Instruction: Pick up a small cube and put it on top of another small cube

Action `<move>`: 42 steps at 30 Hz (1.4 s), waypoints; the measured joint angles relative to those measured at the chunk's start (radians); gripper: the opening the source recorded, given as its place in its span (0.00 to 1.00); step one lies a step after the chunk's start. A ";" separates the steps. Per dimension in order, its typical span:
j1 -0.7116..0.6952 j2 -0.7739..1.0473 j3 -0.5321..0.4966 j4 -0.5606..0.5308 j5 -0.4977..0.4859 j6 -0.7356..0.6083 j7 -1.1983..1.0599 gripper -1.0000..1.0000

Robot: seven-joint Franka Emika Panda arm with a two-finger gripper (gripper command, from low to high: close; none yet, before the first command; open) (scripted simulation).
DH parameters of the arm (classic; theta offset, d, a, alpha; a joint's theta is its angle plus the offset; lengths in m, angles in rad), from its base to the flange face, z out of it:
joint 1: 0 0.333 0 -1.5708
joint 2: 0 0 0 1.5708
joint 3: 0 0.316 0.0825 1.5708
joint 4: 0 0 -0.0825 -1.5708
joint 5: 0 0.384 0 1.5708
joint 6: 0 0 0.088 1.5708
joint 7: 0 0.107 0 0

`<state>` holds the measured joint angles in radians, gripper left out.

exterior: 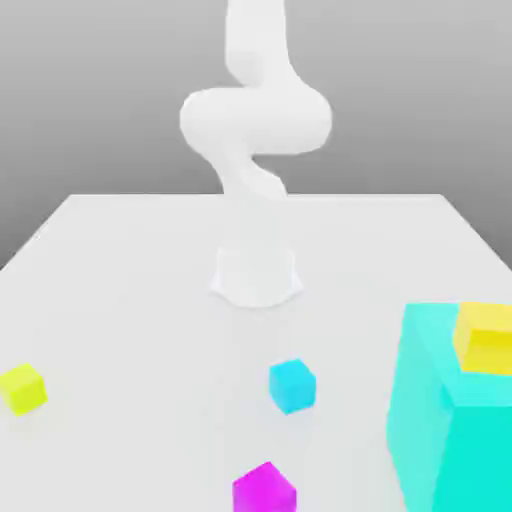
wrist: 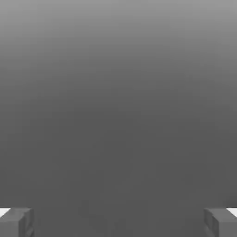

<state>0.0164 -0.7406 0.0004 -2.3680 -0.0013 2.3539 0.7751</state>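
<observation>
The small sky-blue cube [exterior: 292, 385] rests on the white table [exterior: 130, 300], in front of the arm's base [exterior: 256, 275] and a little toward the exterior view's right. The small golden-yellow cube [exterior: 485, 338] sits on top of a huge turquoise block [exterior: 450, 425] at the exterior view's right edge. In the hand view my gripper [wrist: 118, 222] is open, its two grey fingertips [wrist: 18, 222] far apart with nothing between them and only a plain grey backdrop beyond. The arm's white links rise from the base and bend upward past the top of the exterior view.
A greenish lemon-yellow cube [exterior: 22, 388] lies near the table's edge at the exterior view's left. A magenta cube [exterior: 264, 488] sits at the front, just ahead of the blue one. The turquoise block stands tall at the right.
</observation>
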 joint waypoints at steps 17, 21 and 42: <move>0.138 0.562 -0.005 -0.573 -0.002 0.487 -0.230 0.50; 0.150 0.793 -0.004 -0.597 -0.018 0.669 -0.242 0.50; 0.159 0.677 -0.004 -0.614 -0.010 0.567 -0.253 0.00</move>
<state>0.1753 -0.0638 -0.0038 -2.9820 -0.0112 2.9206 0.5222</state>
